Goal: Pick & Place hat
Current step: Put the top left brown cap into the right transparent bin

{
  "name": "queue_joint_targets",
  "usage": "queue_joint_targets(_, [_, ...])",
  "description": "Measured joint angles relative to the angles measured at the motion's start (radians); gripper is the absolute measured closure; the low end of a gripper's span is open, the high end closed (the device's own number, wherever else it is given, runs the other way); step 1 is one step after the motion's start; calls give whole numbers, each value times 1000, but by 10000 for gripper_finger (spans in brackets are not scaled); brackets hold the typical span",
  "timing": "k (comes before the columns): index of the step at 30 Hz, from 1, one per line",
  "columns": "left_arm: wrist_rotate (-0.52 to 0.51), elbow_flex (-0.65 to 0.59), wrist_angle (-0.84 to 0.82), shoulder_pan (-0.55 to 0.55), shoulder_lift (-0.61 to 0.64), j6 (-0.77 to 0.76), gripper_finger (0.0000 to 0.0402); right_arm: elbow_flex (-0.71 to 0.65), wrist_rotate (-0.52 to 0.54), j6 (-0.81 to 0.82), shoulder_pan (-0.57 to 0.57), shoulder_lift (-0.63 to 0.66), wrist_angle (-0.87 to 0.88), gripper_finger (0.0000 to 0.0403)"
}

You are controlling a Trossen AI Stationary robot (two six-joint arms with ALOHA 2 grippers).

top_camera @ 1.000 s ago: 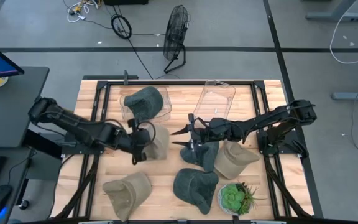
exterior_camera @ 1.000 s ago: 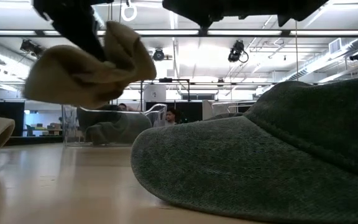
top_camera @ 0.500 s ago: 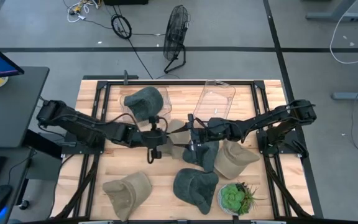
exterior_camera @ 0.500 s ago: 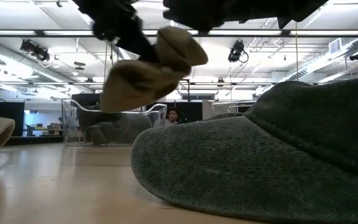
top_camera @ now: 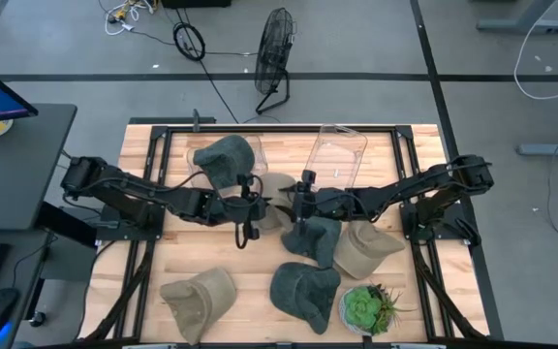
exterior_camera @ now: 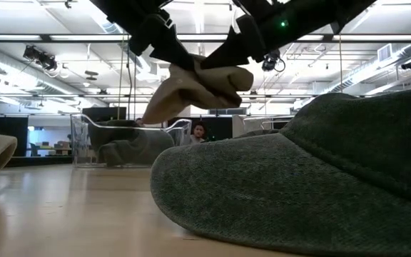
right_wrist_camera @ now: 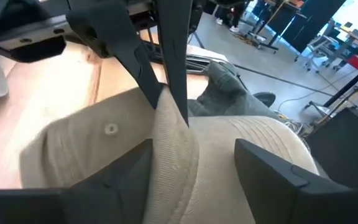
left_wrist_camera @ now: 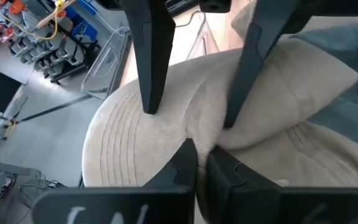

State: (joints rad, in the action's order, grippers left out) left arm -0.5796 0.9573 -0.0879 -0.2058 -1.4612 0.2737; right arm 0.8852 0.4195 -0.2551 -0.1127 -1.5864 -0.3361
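Observation:
A beige hat [top_camera: 275,186] hangs in the air over the middle of the table, clear of the wood in the low view [exterior_camera: 198,89]. My left gripper [top_camera: 258,204] reaches in from the table's left and is shut on it [left_wrist_camera: 201,158]. My right gripper [top_camera: 287,202] comes from the table's right and is open [right_wrist_camera: 194,168], one finger on each side of the hat's bunched crown. A green hat [top_camera: 226,158] lies in the clear bin [top_camera: 201,174] behind. My left gripper pinches a raised fold of the beige hat's crown [left_wrist_camera: 199,134] between its two fingers, coming roughly level from the table's left. The hat is lifted clear and droops below the fingers, crumpled. My right gripper's fingertips [left_wrist_camera: 149,106] reach the cloth on either side of that fold; I cannot tell whether they touch it.
A second clear bin [top_camera: 339,153] stands at the far edge. A green hat [top_camera: 313,240] and a beige hat [top_camera: 368,247] lie just right of centre. Another green hat [top_camera: 303,291], a beige hat [top_camera: 197,296] and a potted plant [top_camera: 366,308] line the near edge.
My left gripper has carried the beige hat toward the table's right and slightly toward the far edge, staying shut on it. The hat has come between the fingers of my right gripper, which has come down, turned and moved toward the far edge.

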Motion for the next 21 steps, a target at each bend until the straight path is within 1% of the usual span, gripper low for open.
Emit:
queue_joint_targets(3, [5, 0, 16, 0, 0, 1, 385, 0, 6, 11, 1, 1, 23, 206])
queue_joint_targets(6, [9, 0, 18, 0, -1, 0, 385, 2, 7, 18, 1, 1, 42, 246])
queue_joint_targets(9, [11, 0, 21, 13, -1, 0, 385, 2, 11, 44, 1, 1, 44, 304])
queue_joint_targets(12, [15, 0, 22, 28, -1, 0, 380, 2, 17, 44, 1, 1, 42, 373])
queue_joint_targets(13, [16, 0, 25, 35, -1, 0, 375, 1, 17, 39, 1, 1, 45, 385])
queue_joint_targets(14, [18, 0, 26, 41, -1, 0, 368, 1, 17, 36, 1, 1, 47, 389])
queue_joint_targets(16, [18, 1, 26, 54, 0, 0, 346, -1, 18, 42, 1, 0, 55, 383])
queue_joint_targets(19, [14, 2, 27, 72, 1, -10, 305, -2, 20, 67, 1, -1, 58, 383])
queue_joint_targets(21, [12, 2, 29, 80, 1, -50, 277, -2, 32, 71, 1, -1, 62, 390])
